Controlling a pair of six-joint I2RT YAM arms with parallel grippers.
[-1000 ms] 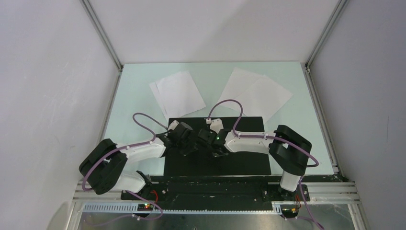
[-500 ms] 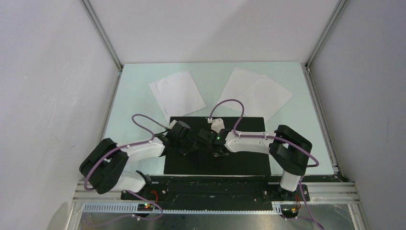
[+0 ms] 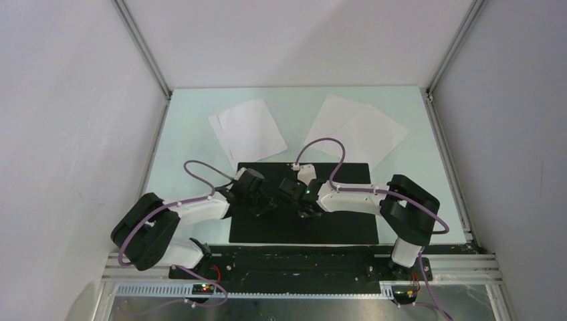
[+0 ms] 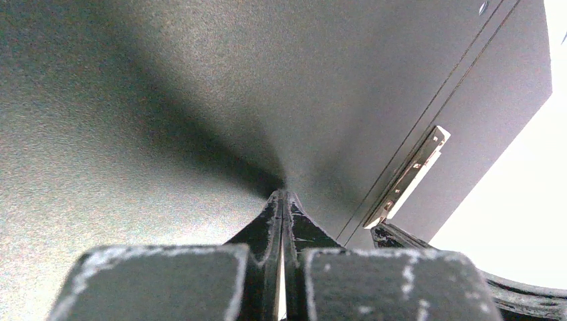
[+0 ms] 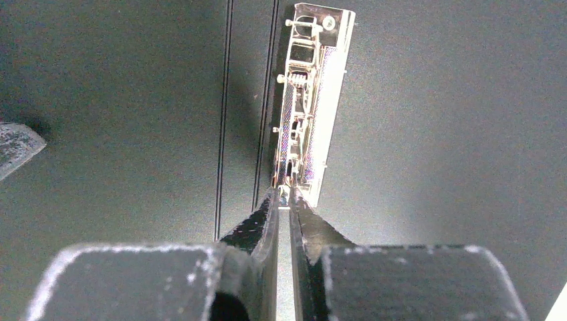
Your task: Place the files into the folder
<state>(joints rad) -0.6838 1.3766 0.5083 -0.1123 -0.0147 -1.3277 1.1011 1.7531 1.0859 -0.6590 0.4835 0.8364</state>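
The folder (image 3: 334, 224) lies open on the table, black inside up, with its metal spine clip (image 5: 311, 100) along the middle. The clip also shows in the left wrist view (image 4: 409, 175). The files are white sheets at the back, some at the left (image 3: 247, 132) and some at the right (image 3: 358, 134). My left gripper (image 3: 266, 198) is shut, its tips (image 4: 283, 195) resting on the folder's black left half. My right gripper (image 3: 299, 199) is closed to a thin gap, its tips (image 5: 285, 195) pinching the near end of the clip's lever.
The pale green table (image 3: 180, 134) is bounded by white walls and a metal frame. A black rail (image 3: 301, 261) with both arm bases runs along the near edge. The left gripper's fingertip (image 5: 17, 148) shows at the left of the right wrist view.
Both grippers shifted only slightly over the folder's middle. The right arm edged a little to the right. The sheets and the folder have not moved.
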